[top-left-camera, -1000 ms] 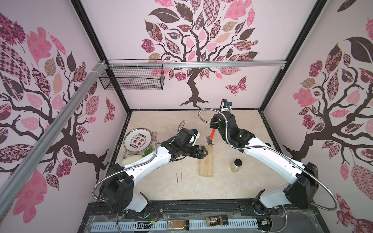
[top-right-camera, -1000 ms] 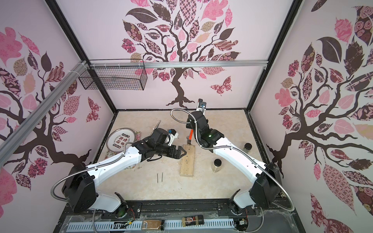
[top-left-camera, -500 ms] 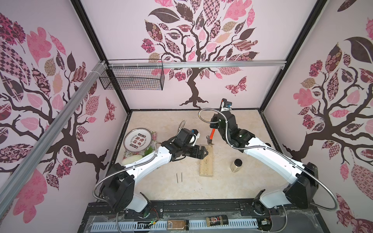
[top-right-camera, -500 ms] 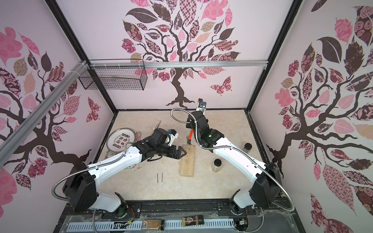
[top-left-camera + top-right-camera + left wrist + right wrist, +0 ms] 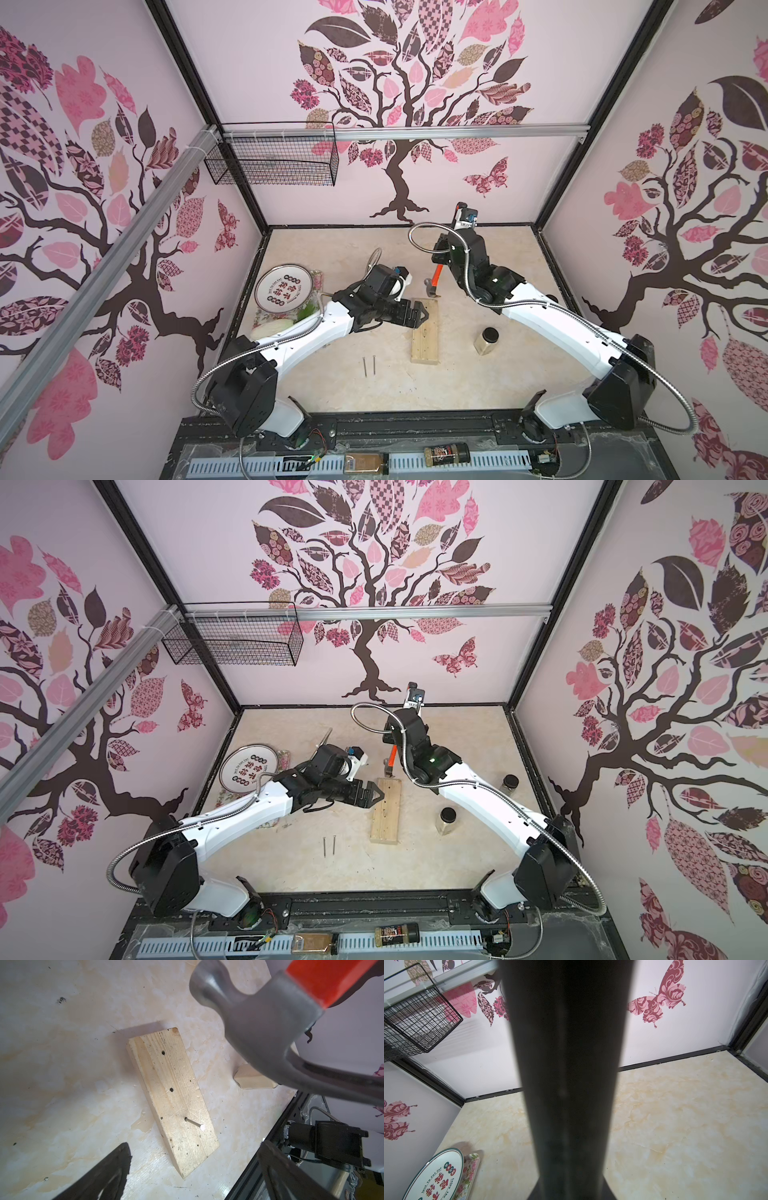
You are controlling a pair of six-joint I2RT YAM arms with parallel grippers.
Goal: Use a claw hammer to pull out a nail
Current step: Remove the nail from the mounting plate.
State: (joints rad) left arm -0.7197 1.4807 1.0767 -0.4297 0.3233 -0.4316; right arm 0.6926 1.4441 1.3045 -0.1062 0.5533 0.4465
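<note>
Clamping claw hammer, right pincer closed, left pincer spread wide, empty

Blurred, edge-cropped claw hammer

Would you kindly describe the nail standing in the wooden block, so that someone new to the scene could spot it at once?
Find the pale wooden block in the middle of the table. From its top face a single silver nail sticks up at a slant. Unlike the two loose nails lying flat nearby, it is driven into the wood, beside empty holes.
</note>
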